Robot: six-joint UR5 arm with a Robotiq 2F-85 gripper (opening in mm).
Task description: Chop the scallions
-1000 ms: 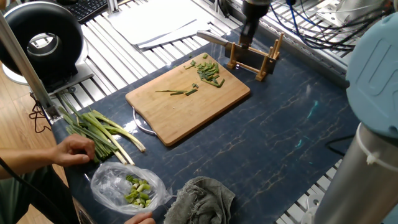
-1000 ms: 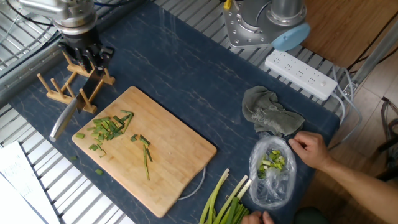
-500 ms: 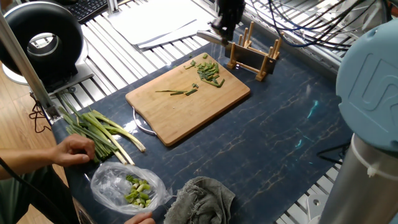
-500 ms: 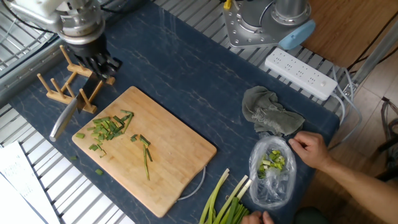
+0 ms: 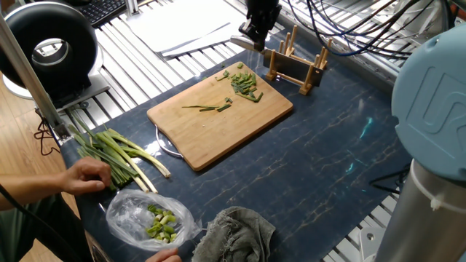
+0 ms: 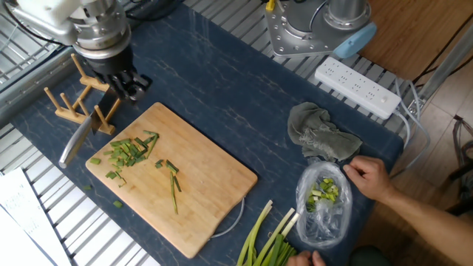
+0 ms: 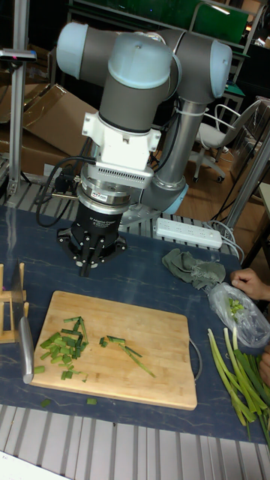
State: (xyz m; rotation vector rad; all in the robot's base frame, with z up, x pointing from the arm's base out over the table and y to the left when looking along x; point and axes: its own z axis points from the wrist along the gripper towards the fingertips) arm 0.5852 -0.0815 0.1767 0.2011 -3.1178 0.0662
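Chopped scallions (image 5: 246, 81) (image 6: 131, 150) (image 7: 64, 349) lie in a heap at one end of the wooden cutting board (image 5: 211, 138) (image 6: 211, 196) (image 7: 150, 379). A slender uncut stalk piece (image 5: 207, 108) (image 6: 174, 188) (image 7: 133, 354) lies near the board's middle. My gripper (image 5: 255, 33) (image 6: 128, 83) (image 7: 94, 259) hangs above the table just beyond the board's end, beside the wooden rack (image 5: 298, 67) (image 6: 74, 103). It is closed and holds nothing. The knife (image 6: 77, 137) (image 7: 26, 349) rests in the rack with its handle pointing out over the table.
A thick bundle of stalks (image 5: 116, 153) (image 6: 270, 240), a clear bag (image 5: 149, 217) (image 6: 324, 203) of pale chunks and a grey cloth (image 5: 237, 233) (image 6: 319, 137) lie past the board's other end. A person's hand (image 5: 87, 175) (image 6: 373, 177) rests there. A power strip (image 6: 358, 87) lies near the arm's base.
My gripper has moved off the rack and the knife handle, sideways towards the board's end. The knife stays in the rack. Scallions and hands are unmoved.
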